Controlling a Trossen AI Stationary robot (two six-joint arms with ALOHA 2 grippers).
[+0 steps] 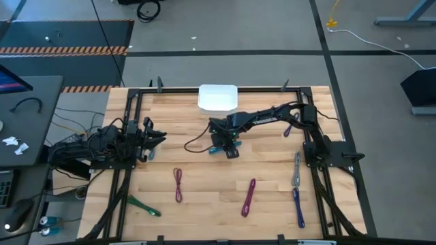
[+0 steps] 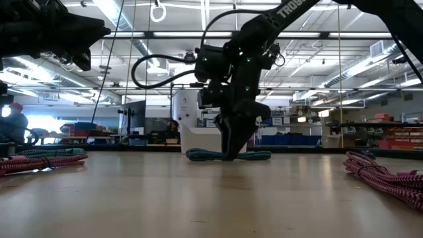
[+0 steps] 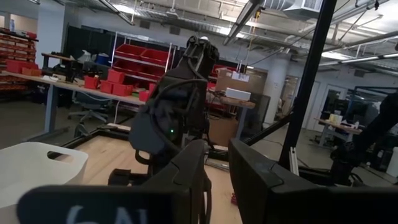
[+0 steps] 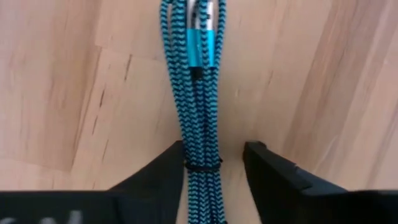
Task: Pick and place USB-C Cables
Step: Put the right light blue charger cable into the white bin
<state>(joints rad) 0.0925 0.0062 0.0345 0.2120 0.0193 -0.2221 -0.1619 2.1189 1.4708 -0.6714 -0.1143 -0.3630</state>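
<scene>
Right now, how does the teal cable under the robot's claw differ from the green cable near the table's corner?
The teal cable lies mid-table between the right gripper's open fingers; the green cable lies alone near the front left corner, with no gripper by it. The teal one lies near the white bin; the green one lies far from it. Both are thin folded bundles lying flat on the wooden table.

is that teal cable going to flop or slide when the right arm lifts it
Probably floppy: the teal cable is a thin braided bundle, so its ends may droop. A small tie binds the strands, so it should lift as one. The right gripper has open jaws around it; the woven jacket likely grips rather than slips.
</scene>
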